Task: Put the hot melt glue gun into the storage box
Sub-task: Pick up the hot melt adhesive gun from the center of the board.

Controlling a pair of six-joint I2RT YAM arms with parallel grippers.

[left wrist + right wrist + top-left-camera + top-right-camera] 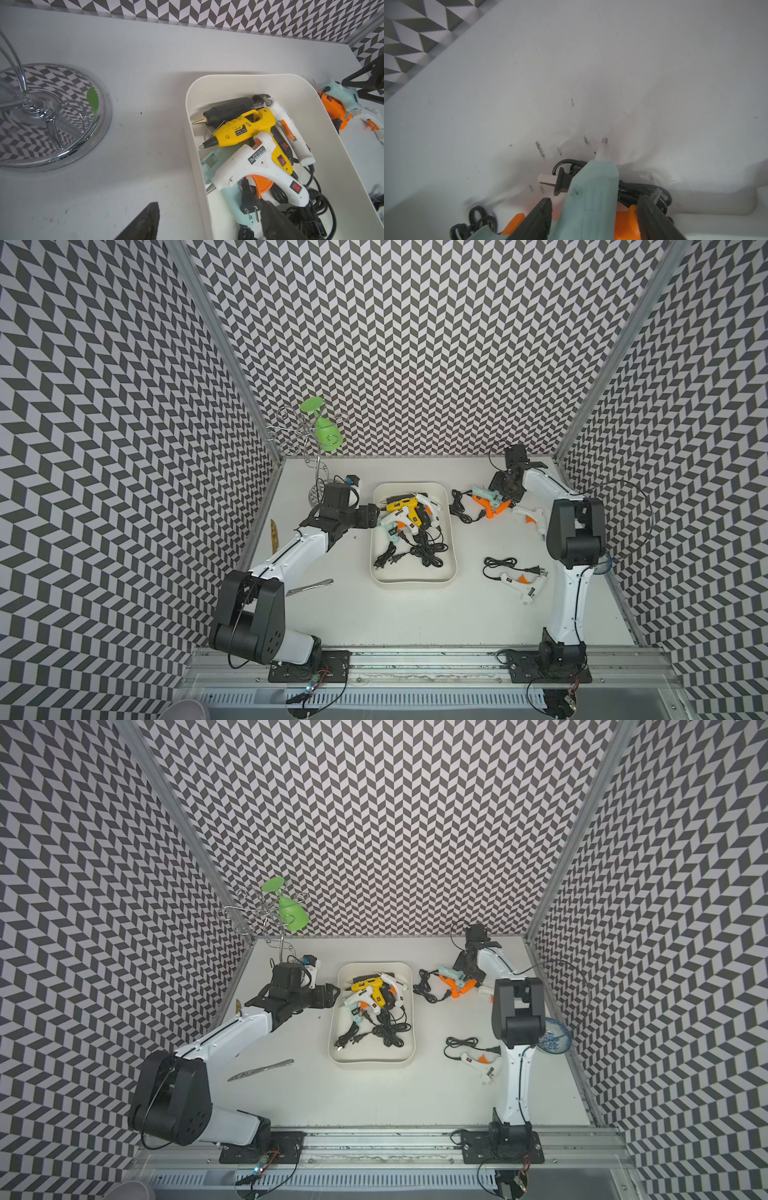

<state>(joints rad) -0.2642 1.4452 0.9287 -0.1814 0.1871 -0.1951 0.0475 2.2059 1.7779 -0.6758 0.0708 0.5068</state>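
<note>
Between the spread fingers of the right tool (595, 200) lies the mint glue gun (591, 187), ungripped, atop an orange glue gun (627, 220) on the counter (415, 614), near the storage box (415, 581). The left tool (209, 204) gapes wide and empty, straddling the box's left wall beside a heap of glue guns (243, 128).

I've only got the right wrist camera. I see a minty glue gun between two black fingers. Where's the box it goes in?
Observer: The storage box sits mid-table, to the left of the right gripper, not touching it.
Operator: Is it empty?
Observer: No, a yellow glue gun and several others lie heaped in it.
Operator: What's the other arm doing?
Observer: The left gripper hovers open at the box's left edge, holding nothing.
</note>
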